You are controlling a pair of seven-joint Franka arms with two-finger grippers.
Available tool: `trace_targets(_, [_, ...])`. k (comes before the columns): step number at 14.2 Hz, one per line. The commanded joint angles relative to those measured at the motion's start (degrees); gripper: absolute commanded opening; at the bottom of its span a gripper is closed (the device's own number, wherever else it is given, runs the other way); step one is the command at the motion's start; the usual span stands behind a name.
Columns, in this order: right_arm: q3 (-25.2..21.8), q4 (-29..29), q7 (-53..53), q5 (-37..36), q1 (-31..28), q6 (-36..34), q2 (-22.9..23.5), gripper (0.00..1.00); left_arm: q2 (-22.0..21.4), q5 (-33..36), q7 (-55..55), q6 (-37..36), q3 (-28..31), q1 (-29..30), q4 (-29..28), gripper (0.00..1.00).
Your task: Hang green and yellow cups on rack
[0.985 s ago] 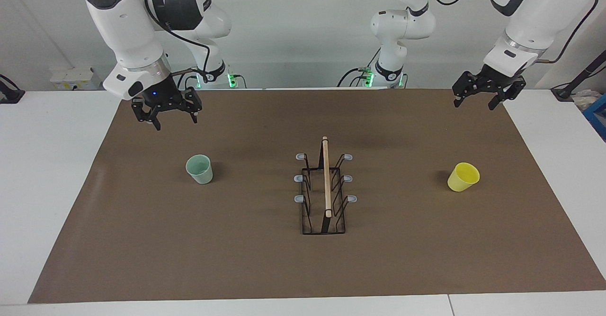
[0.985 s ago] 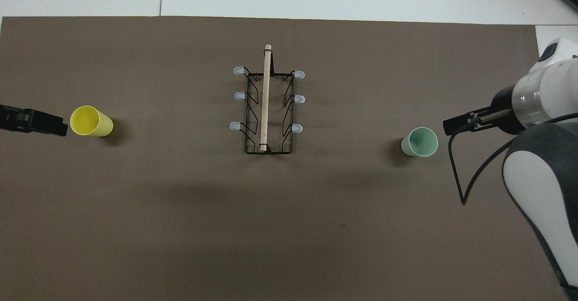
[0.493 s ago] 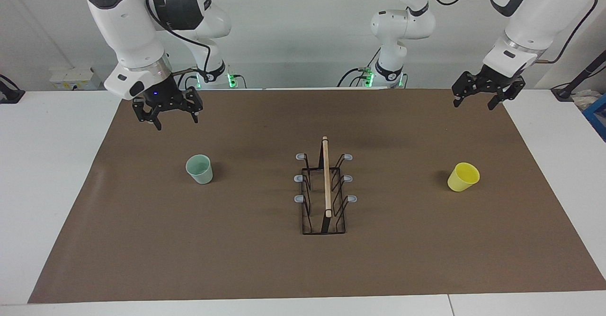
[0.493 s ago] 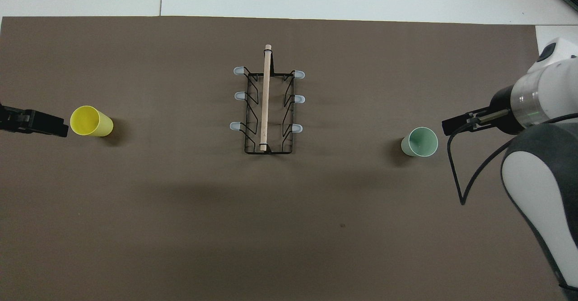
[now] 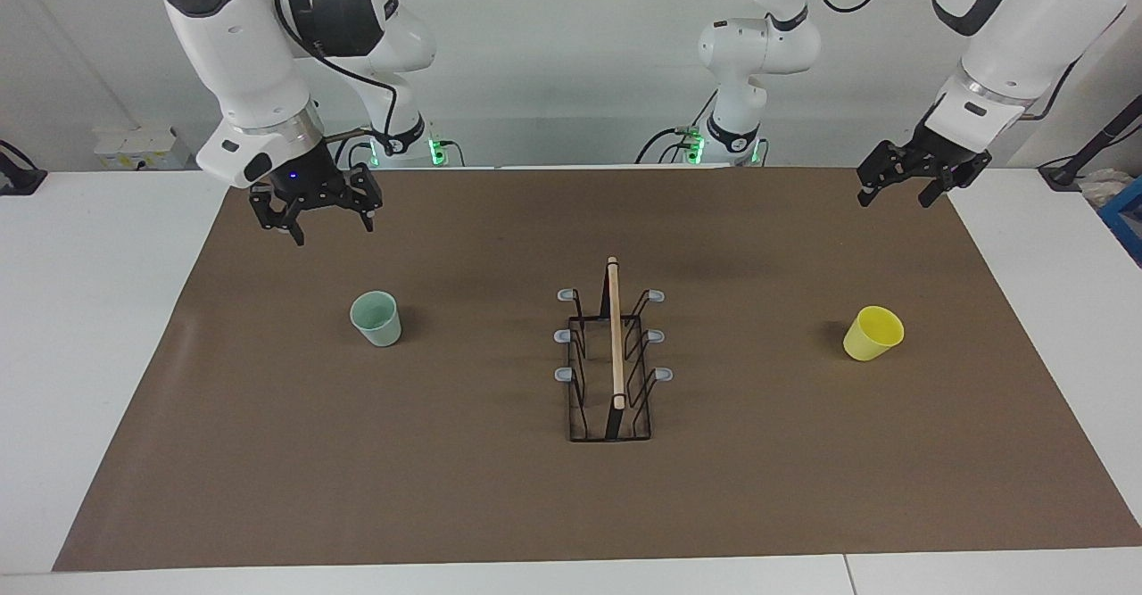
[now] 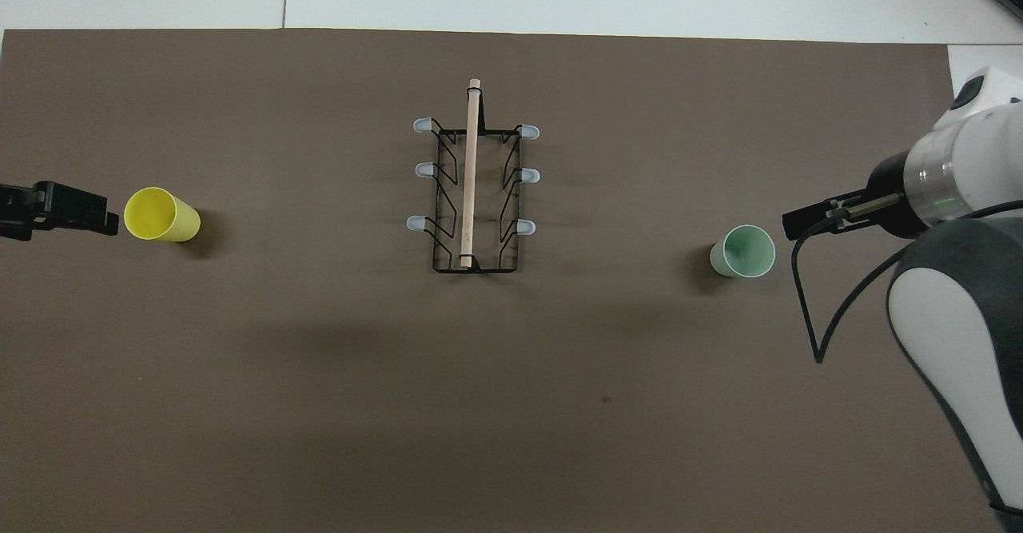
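Cups, green (image 5: 376, 318) and yellow (image 5: 873, 333), stand unhung on the bench either side of the rack (image 5: 612, 363); left gripper (image 5: 922, 181) is at about the same height, right gripper (image 5: 312, 210) unchanged, both jaws open, empty.

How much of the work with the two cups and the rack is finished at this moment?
Nothing is done yet. The rack has all its prongs bare. The green cup stands upright on the brown mat toward the right arm's end; the yellow cup is toward the left arm's end. Both the right hand and the left hand are open and empty, raised above the mat. Picking up and hanging both cups is left.
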Motion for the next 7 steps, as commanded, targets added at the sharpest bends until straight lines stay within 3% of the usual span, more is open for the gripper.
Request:
trace_targets(1, [0.6,1.0,0.7,0.3,-0.6,-0.9,0.5,1.0,5.9,-3.1,-4.4,-1.1,3.7,-0.8,5.3,1.0])
trace_targets(4, [0.6,1.0,0.7,0.3,-0.6,-1.0,0.5,1.0,13.2,-7.2,-12.8,-2.4,7.9,-1.0,11.7,1.0])
trace_targets(7, [0.6,0.9,0.7,0.3,-0.5,-1.0,0.5,1.0,17.9,-11.8,-25.0,-1.2,10.8,-1.0,14.7,1.0])
